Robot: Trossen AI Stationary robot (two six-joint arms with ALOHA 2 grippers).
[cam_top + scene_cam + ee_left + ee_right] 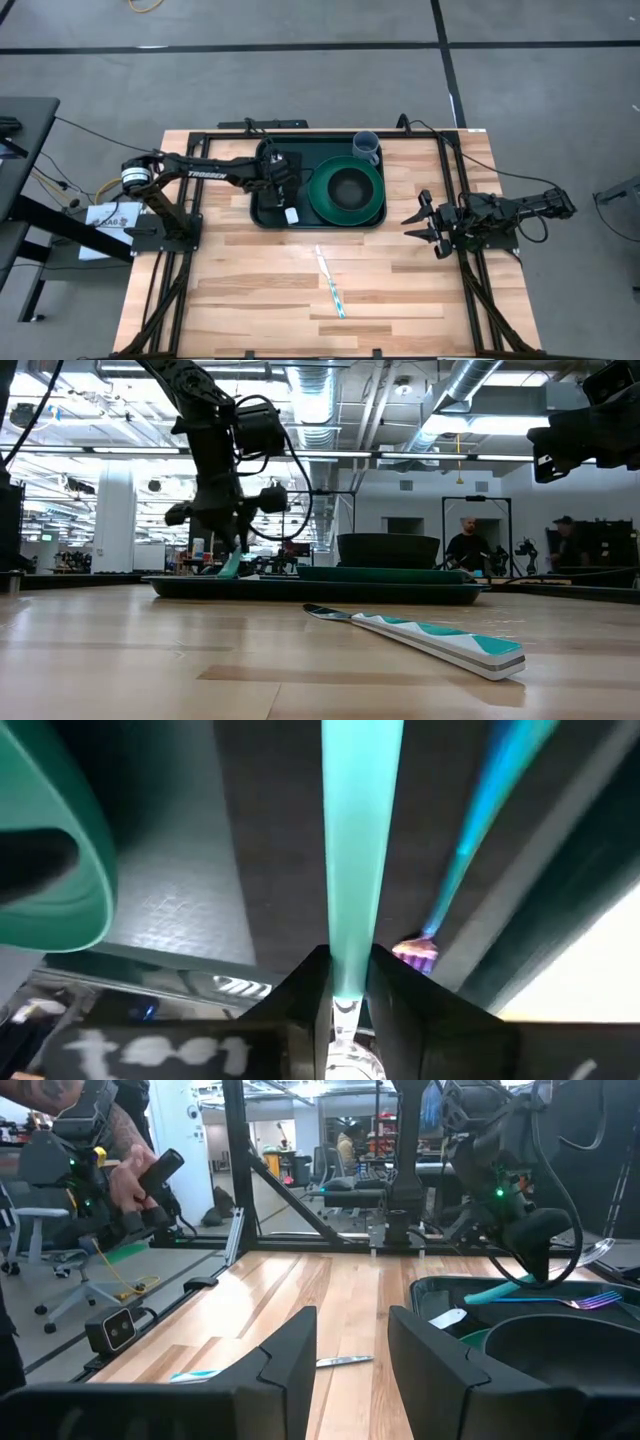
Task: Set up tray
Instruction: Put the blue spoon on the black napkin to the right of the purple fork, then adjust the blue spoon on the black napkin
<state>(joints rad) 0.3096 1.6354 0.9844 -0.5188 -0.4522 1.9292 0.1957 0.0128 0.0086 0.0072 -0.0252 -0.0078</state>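
Left hand [287, 192]: over the left part of the tray, fingers narrowly parted around the end of a teal-handled utensil; in the left wrist view the handle runs straight out from between the two dark fingers [300, 990], touching or nearly touching both.
Teal-handled utensil [362, 860]: slanting down from the left hand, its far end down at the tray floor in the low view.
Second utensil [490, 810]: blue handle with an iridescent purple head, lying on the tray floor just beside the held one.
White tag [291, 215]: on the tray, just in front of the left hand.
Tray [265, 215]: dark green, at the back middle of the surface, its long side running across.
Plate [345, 190]: round, green, on the right half of the tray, with a dark bowl [347, 186] sitting in it.
Cup [366, 147]: grey-blue, upright at the tray's back right corner, just beside the plate.
Knife [331, 284]: white and teal patterned handle, lying alone on the bare wood in front of the tray, well apart from it.
Surface [230, 300]: pale wooden planks within a black frame.
Right hand [424, 226]: at the right edge of the surface, well apart from the tray, fingers partly open and holding nothing.
Room beyond: people at workstations show in the low and right wrist views.
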